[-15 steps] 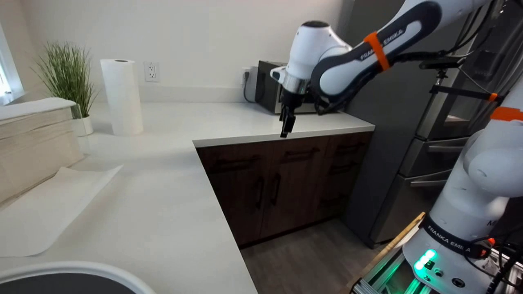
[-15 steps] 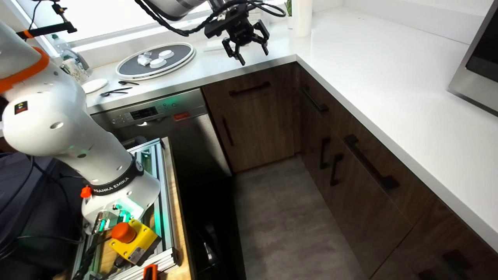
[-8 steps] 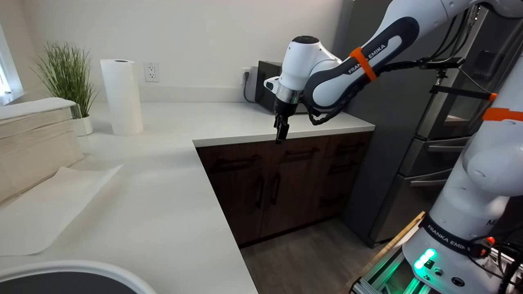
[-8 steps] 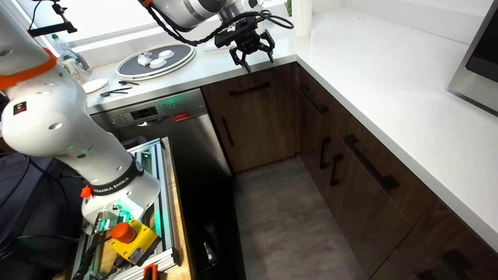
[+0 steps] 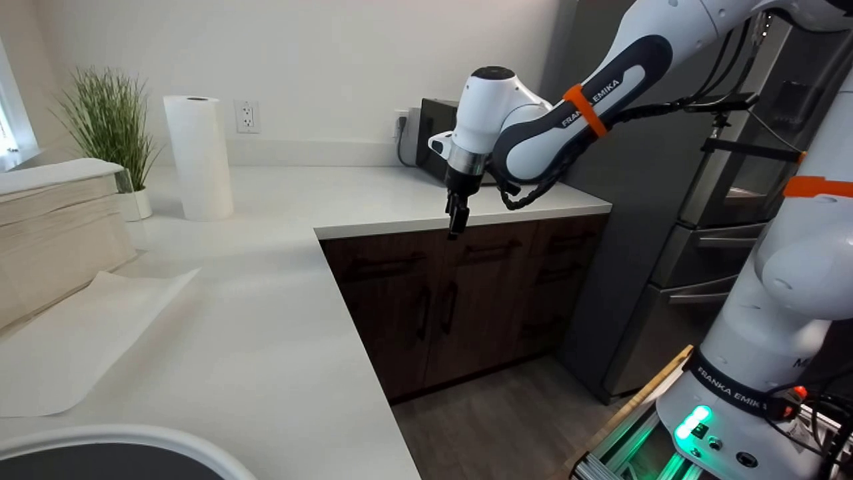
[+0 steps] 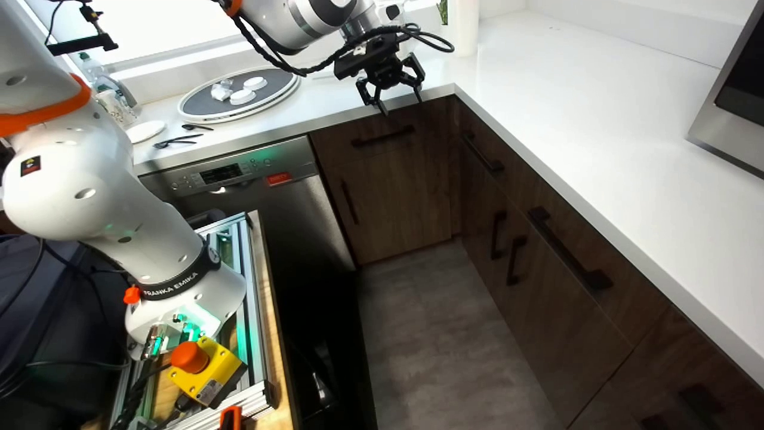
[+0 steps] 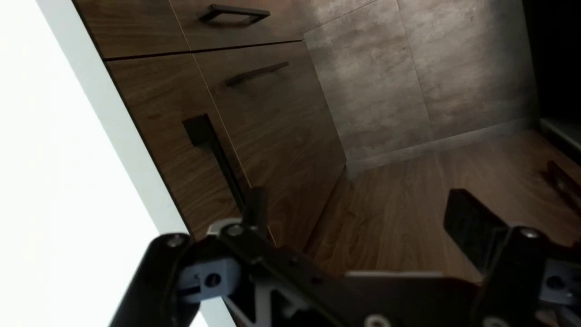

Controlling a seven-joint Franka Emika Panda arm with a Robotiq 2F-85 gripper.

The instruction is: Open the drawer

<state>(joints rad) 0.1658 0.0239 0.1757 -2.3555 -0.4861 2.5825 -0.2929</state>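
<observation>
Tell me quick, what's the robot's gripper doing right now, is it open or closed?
Gripper: open, holding nothing.

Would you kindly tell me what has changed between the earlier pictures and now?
The arm has lowered, carrying the end effector down and slightly farther out from the robot's base in both exterior views. It stays open, with nothing grasped or let go. Otherwise, the dark brown drawer fronts remain shut, and the paper towel roll and microwave stand where they were.
</observation>
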